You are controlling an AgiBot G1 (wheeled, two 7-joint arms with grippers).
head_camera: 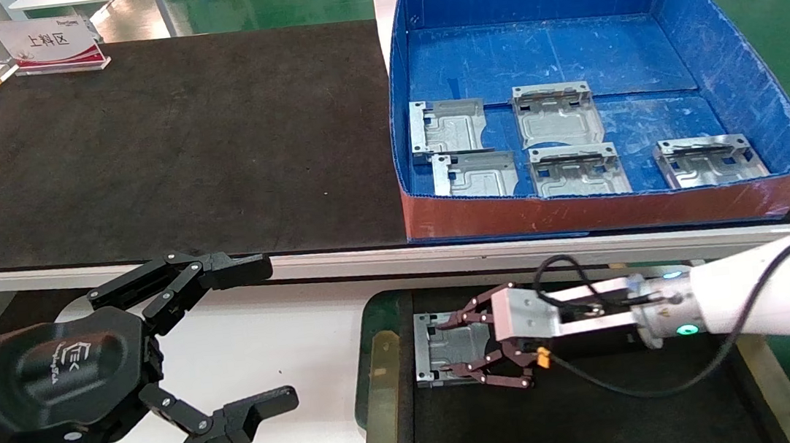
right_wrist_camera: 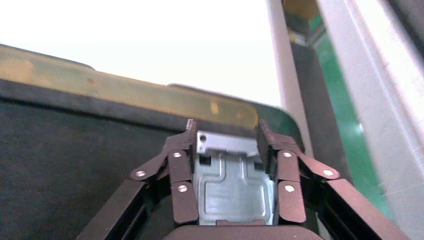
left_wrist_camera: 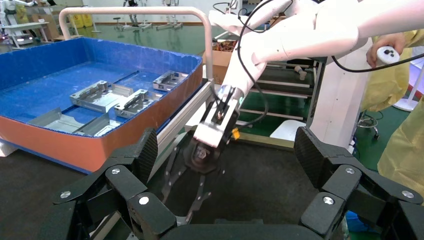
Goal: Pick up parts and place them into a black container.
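Nearest me, at about 8 o'clock in the head view, my left gripper [head_camera: 270,330] hangs over the white bench top [head_camera: 281,321] with its black fingers spread wide and nothing between them. At 5 o'clock my right gripper [head_camera: 456,351] reaches into the black container [head_camera: 370,371], its brown linkage fingers clenched on either side of a part [head_camera: 441,349] that lies near the tray's left end.

That part is a silver stamped plate, roughly square, with embossed ridges and small cut-outs. I cannot tell from the head view whether it rests on the floor or is lifted slightly. The right wrist view shows what the head view does not: the fingertips [right_wrist_camera: 187,137] press against the plate's two side edges, a folded lip with a small hole sits at its far end, and a raised rectangular panel runs down its middle. The same view shows the tray's felt-like black floor, a brass-coloured strip and a rounded green corner.

The left wrist view gives the side angle: the right arm's white forearm slopes down to its gripper above the dark tray floor, with a black cable looping off it.

Farther out, at 1 o'clock, the blue corrugated box [head_camera: 731,69] with a red-brown front holds five more parts [head_camera: 556,113] lying flat on its scuffed floor. At 11 o'clock stretches the black table mat [head_camera: 174,142], coarse and matte, with a white sign [head_camera: 50,45] at its far edge.
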